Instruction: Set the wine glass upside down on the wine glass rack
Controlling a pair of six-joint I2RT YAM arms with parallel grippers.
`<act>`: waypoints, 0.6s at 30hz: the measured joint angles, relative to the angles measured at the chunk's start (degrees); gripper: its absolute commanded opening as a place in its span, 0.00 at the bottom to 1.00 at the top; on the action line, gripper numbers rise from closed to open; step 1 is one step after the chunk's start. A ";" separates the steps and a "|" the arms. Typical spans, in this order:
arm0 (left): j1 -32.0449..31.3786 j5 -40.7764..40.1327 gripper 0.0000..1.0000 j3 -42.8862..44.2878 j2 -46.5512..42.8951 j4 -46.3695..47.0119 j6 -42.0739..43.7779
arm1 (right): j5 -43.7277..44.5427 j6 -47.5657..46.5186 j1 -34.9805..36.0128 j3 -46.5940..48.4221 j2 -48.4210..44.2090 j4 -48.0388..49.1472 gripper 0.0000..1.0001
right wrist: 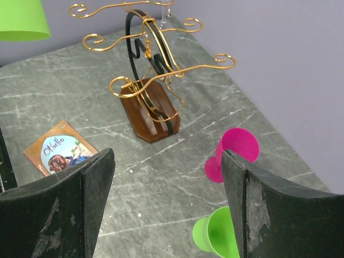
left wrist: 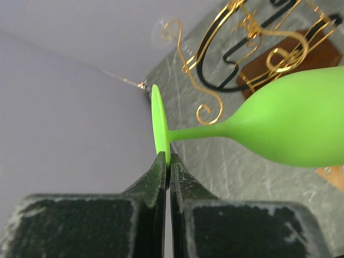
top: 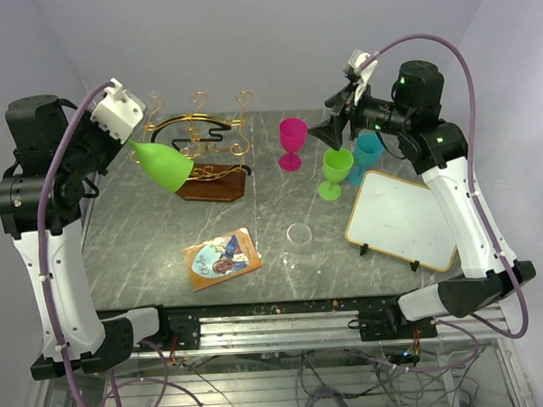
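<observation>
My left gripper (top: pixel 135 142) is shut on the thin foot (left wrist: pixel 158 126) of a lime green wine glass (top: pixel 164 166), held in the air and tilted, with its bowl (left wrist: pixel 290 126) pointing down toward the table. The glass hangs just left of the wine glass rack (top: pixel 201 139), a gold wire stand with curled arms (left wrist: pixel 215 54) on a brown wooden base (right wrist: pixel 153 121); glass and rack are apart. My right gripper (top: pixel 333 133) stands open and empty at the back right, above a second green glass (right wrist: pixel 220 236).
A magenta glass (top: pixel 292 141), the green glass (top: pixel 335 172) and a teal glass (top: pixel 367 156) stand upright right of the rack. A white board (top: pixel 400 220) lies at the right, a book (top: pixel 222 258) near the front, and a small clear cup (top: pixel 299 234) in the middle.
</observation>
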 measured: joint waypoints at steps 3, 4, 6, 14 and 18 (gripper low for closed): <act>0.00 -4.70 0.07 -1.18 -0.26 -1.66 3.52 | -0.50 0.00 -0.37 -0.61 0.00 0.00 0.80; 0.00 -6.45 0.07 -1.99 -0.44 -2.32 4.79 | -0.52 0.00 -0.44 -0.76 0.00 -0.02 0.80; 0.00 -9.44 0.07 -3.96 -0.85 -3.30 7.15 | -0.68 0.02 -0.68 -1.07 0.00 0.00 0.80; 0.02 -21.64 0.07 -13.27 -1.18 -3.85 13.22 | -1.92 0.31 -1.97 -1.62 0.02 0.44 0.81; 0.04 -28.26 0.07 -18.47 -0.79 -0.68 15.17 | -2.47 0.48 -2.56 -2.05 0.02 0.85 0.81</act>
